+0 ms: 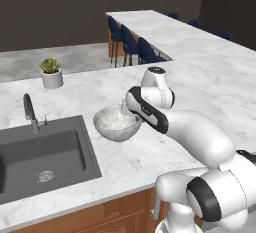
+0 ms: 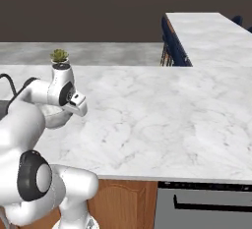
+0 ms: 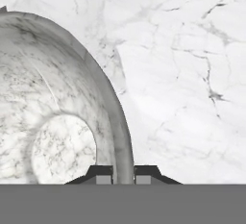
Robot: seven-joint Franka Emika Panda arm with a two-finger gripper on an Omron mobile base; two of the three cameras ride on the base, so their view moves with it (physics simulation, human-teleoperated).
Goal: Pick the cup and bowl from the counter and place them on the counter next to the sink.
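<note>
Hand (image 3: 123, 174) straddles bowl (image 3: 57, 98) rim, fingers either side.

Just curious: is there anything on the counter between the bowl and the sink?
No, just bare marble counter between the bowl and the sink, seen in the left base view.

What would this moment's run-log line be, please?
stage: placing | gripper: shut on bowl rim | bowl: on counter beside sink

Two cameras look down from behind the arm, left and right, both seeing the counter (image 1: 210, 77) and bowl (image 1: 116, 123), while the hand camera sits very close above the bowl's rim.
</note>
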